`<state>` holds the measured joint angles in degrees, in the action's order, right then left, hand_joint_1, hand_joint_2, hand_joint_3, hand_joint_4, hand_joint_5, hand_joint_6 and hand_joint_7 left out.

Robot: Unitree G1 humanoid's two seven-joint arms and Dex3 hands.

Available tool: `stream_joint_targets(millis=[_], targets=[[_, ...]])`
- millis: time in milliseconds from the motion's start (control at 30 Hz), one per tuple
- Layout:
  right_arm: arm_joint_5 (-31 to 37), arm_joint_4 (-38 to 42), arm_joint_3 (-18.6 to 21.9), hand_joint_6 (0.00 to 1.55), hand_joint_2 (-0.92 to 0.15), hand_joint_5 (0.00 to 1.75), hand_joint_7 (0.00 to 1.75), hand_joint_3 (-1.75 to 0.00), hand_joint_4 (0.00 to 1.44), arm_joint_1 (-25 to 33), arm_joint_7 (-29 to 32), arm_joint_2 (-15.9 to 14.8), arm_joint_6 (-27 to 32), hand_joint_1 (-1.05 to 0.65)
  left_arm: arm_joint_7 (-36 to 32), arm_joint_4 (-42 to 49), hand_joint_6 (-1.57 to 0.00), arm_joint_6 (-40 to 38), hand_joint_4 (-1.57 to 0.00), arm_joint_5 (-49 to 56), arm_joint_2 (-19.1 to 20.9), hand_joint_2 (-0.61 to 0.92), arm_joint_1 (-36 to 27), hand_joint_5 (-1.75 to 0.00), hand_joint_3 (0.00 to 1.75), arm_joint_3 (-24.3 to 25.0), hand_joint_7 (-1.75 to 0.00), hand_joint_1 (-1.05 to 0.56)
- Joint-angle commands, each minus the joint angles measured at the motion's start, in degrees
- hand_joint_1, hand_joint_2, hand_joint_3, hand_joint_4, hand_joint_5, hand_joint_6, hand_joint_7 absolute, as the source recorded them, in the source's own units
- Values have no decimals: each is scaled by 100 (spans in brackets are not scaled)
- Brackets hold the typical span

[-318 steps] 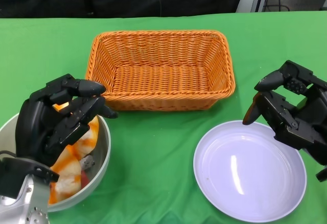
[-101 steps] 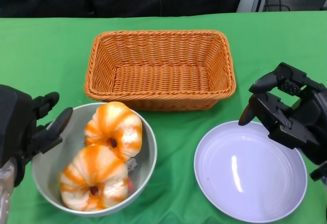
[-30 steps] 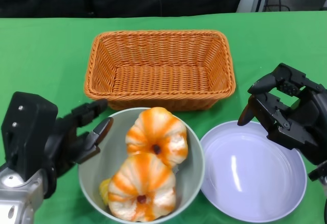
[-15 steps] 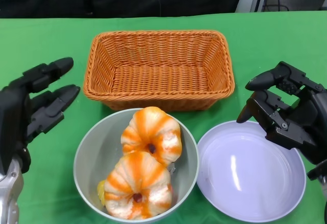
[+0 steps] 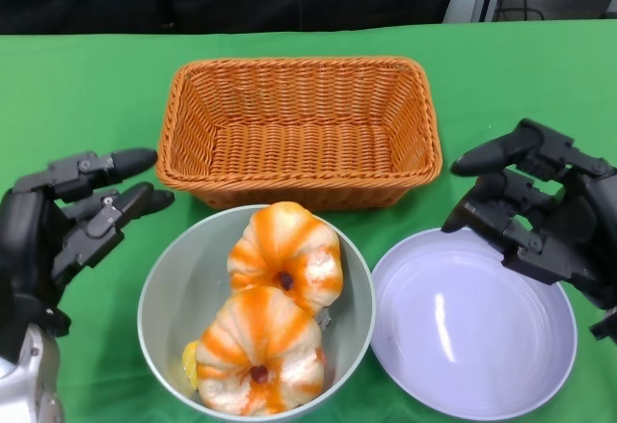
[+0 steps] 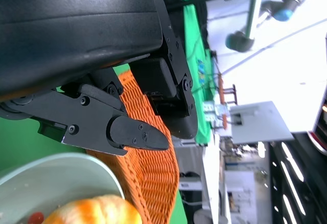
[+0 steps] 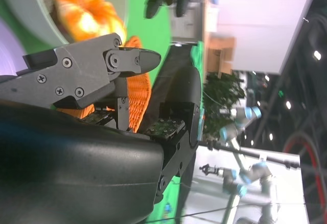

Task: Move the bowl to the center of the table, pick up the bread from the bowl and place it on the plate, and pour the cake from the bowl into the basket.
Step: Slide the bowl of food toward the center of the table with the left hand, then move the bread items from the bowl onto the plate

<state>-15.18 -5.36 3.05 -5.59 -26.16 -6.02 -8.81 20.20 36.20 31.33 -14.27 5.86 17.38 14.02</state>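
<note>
Near edge: bowl (image 5: 164,288) sits mid-tabletop (image 5: 87,86), two orange-striped breads (image 5: 285,252) stacked inside, yellow cake (image 5: 192,362) half hidden beneath. Plate (image 5: 482,346) touches bowl's right rim. Left hand (image 5: 67,225) beside bowl, right hand (image 5: 535,221) over plate's edge; both fingers apart, holding nothing. Basket (image 5: 299,129) behind. Left wrist view adds a red bit (image 6: 34,217) in bowl.

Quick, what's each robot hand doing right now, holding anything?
Left robot hand: open, holding nothing, beside the grey round bowl.
Right robot hand: open, holding nothing, over the white round plate.
</note>
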Motion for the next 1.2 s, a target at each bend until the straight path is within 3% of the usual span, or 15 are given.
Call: stream_joint_targets(millis=[33,133,200,433,700,767,933,1200], targets=[[102,103,-10,55,-92,122,82,-8,54,-27,-43,-132,-261,-22,227,421,-123,433,-111,-83,20,92,125,-47,7,35,-13,-26],[107,144,-24,57,-92,120,80,-8,55,-44,-67,-161,-328,-22,317,764,-125,765,-102,-91,-10,92,210,-68,7,71,-12,-28],[86,130,-30,58,-92,120,79,-8,56,-40,-63,-171,-303,-21,334,911,-125,872,-100,-122,-20,92,256,-73,7,100,-11,-28],[254,67,-110,58,-92,119,77,-8,54,-86,-35,-205,-463,-21,400,1097,-124,933,-97,-299,-44,92,334,-77,8,191,-11,-27],[625,-400,-431,54,-91,112,70,-4,50,-362,-32,-371,-176,-22,390,1298,-124,1118,-96,-301,-102,92,448,-79,9,267,-10,-26],[805,-483,-541,60,-91,99,57,-1,56,-463,-7,-426,-144,-26,404,1337,-124,1144,-95,-300,-107,92,462,-80,9,274,-10,-26],[1210,-530,-835,65,-89,90,48,0,58,-745,48,-458,-49,-32,432,1305,-124,1066,-94,-333,-127,92,450,-82,7,280,-10,-27],[1856,-576,-1303,78,-87,58,19,0,69,-1079,158,-404,60,-42,401,1330,-123,1116,-93,-266,-96,92,429,-83,7,258,-10,-27]])
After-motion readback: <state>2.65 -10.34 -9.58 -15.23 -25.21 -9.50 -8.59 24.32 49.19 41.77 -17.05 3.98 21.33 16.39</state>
